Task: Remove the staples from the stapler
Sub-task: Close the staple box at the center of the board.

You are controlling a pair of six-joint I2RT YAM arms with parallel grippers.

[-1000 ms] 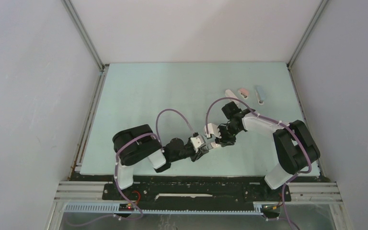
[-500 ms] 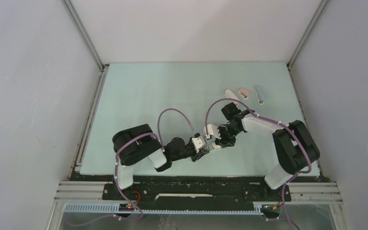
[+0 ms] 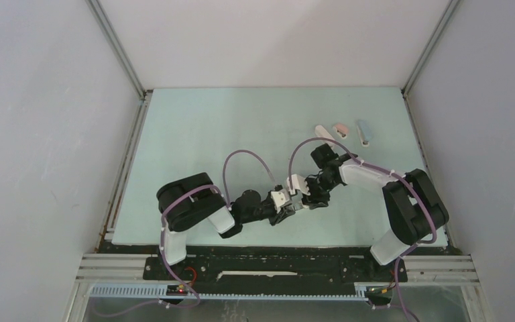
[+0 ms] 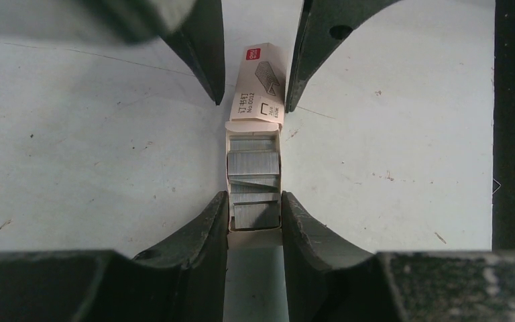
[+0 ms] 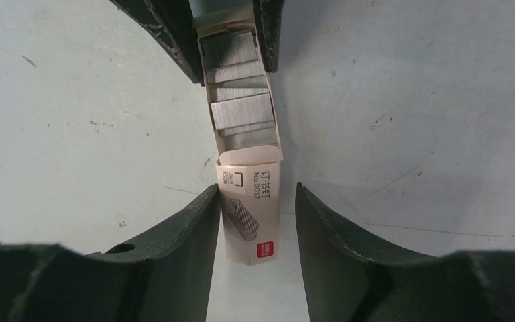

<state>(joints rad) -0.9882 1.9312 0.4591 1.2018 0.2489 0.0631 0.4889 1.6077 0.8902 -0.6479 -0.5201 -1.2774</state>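
- Left claw (image 4: 255,213) clenched on the open staple box (image 4: 254,236) — grey staples (image 4: 253,164) exposed inside.
- Right claw (image 5: 255,201) released, straddling the flap (image 5: 249,182).
- Three small staplers (image 3: 340,127) — close together, far right of the worktop (image 3: 201,134).

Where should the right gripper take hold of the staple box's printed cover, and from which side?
Take the printed cover by its two long edges, coming from its free end, opposite the left gripper clamping the box. It is narrow and lies straight between the right gripper's open fingers, so closing there should suffice.

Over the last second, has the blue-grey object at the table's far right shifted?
No. The blue-grey object keeps its spot beside the table's right edge.
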